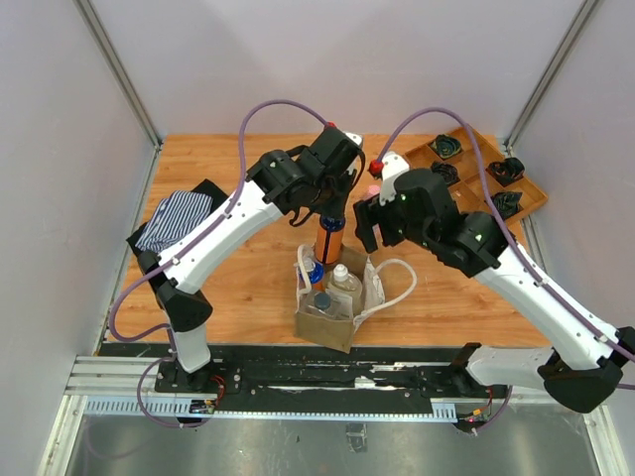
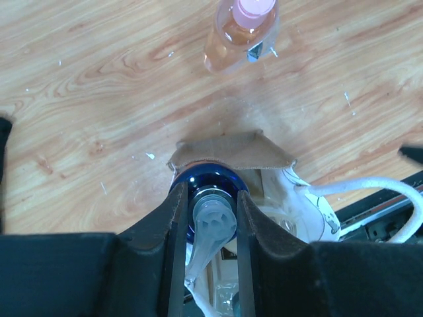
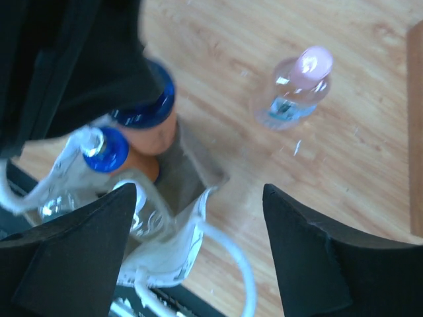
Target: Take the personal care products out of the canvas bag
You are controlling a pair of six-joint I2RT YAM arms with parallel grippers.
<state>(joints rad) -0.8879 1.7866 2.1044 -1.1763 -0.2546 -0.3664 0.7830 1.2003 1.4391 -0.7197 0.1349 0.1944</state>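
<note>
- Left pincer (image 2: 210, 205) pinches the orange bottle (image 1: 329, 241) by its blue cap, at the bag's (image 1: 322, 327) far end.
- Right pincer (image 3: 198, 191) hangs spread above the bag.
- Pink-capped bottle (image 3: 294, 89) sits on the desk (image 1: 228, 288).

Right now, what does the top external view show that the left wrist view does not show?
Only top external: the wooden tray with dark bundles, the folded striped clothing, and a white-capped bottle inside the bag. Only left wrist: the left jaws shut on the top of the blue-capped bottle, and the pink-capped bottle, which is nearly hidden from above. Both: the canvas bag and that blue-capped bottle.
</note>
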